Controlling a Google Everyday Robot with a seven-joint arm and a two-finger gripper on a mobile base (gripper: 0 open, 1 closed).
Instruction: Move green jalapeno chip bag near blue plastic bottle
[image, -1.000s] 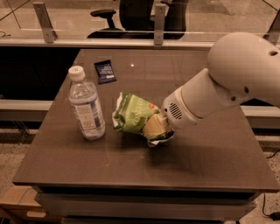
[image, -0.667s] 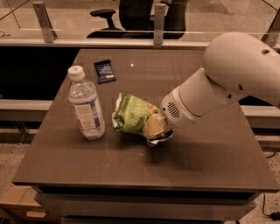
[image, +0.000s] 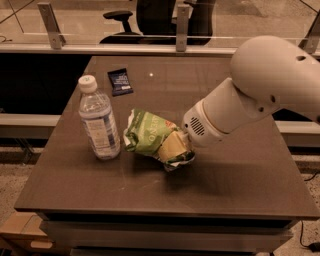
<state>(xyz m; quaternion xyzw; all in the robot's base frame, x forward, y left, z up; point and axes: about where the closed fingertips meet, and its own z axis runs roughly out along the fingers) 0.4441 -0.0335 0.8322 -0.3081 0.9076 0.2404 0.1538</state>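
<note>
Green chip bag (image: 147, 134) lay crumpled on the tabletop (image: 240, 180), about mid-tabletop and left of center. Its long axis ran diagonally, from upper left down to lower right in the view. The printed face with white lettering was turned up and toward the camera. The upper-left end pointed at the bottle (image: 99, 122) and the lower-right end pointed into the end effector (image: 175, 147).

The end effector sat at the bag's lower-right end, low over the tabletop and touching the bag. One tan finger (image: 172, 144) showed on top of the foil, with a green edge of the bag curling out under it. It was opening at the bag's right end, not clamped on it; the second finger was hidden. So the bag extended left and slightly back from the end effector, on the bottle side.

The white arm (image: 260, 95) came in from the right edge of the view, angling down and left.

The bottle stood upright, white cap on, just left of the bag; the gap was narrow and contact could not be told. A small dark packet (image: 120, 81) lay flat behind the bottle, well apart from the bag. An office chair (image: 150, 17) stood beyond the tabletop's far edge.
</note>
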